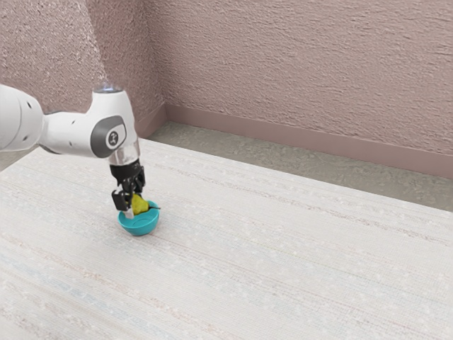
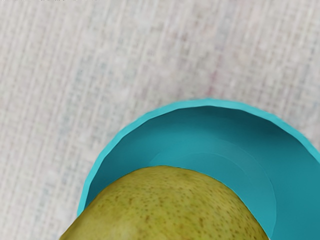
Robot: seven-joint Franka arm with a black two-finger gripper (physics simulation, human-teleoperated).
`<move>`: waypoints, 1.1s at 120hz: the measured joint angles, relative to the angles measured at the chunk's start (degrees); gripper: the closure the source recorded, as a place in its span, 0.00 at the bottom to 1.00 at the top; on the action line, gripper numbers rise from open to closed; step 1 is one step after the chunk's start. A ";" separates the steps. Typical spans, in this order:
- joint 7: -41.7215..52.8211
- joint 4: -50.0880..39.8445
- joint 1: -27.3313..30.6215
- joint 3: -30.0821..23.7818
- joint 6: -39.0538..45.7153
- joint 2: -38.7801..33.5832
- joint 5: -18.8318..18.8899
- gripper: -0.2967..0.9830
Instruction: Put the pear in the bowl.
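Pear (image 1: 140, 205) is showing yellow-green left of centre in the exterior view's frame, at the opening of the turquoise bowl (image 1: 138, 227), with its dark stem (image 1: 155, 207) pointing toward the right of the frame. The bowl is standing upright on the pale, streaked table (image 1: 283, 269). The black tool (image 1: 131, 210) is pointing down beside the pear, its lower end reaching the bowl's opening; whether it is standing wide or narrow, or holding the pear, one cannot tell. The white arm (image 1: 67, 133) is coming in from the left edge of the frame and bending downward above the bowl. In the wrist view, the speckled pear is covering part of the bowl's inside, while the curved rim is running around it. Whether the pear is touching the bowl's bottom is staying unclear. A pinkish, rough wall (image 1: 304, 64) is rising across the upper frame of the exterior view, behind a grey-brown floor (image 1: 283, 159).
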 joint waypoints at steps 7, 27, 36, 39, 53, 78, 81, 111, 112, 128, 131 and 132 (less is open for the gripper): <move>0.00 0.01 0.16 -0.01 0.40 0.24 0.00 0.44; 0.01 0.17 0.46 -0.08 1.12 0.29 0.03 0.33; 0.02 0.19 0.44 -0.18 1.24 0.09 0.04 0.30; 0.03 0.19 0.42 -0.25 1.25 -0.08 0.04 0.29; 0.43 0.28 0.39 -3.03 0.83 -1.66 0.02 0.27; 16.56 6.88 -0.11 -5.80 -6.18 -4.97 0.11 0.24; 19.08 8.44 -0.04 -6.88 -7.59 -5.17 0.42 0.24; 43.15 18.53 -3.83 -12.33 -21.32 -14.14 4.61 0.23; 43.90 18.57 -4.79 -11.52 -21.64 -14.54 4.64 0.23; 54.59 20.77 -14.75 -2.56 -26.90 -16.76 3.25 0.23; 56.33 20.93 -14.99 -2.08 -27.55 -16.79 3.09 0.23; 56.89 20.99 -15.01 -1.96 -27.75 -16.80 3.05 0.23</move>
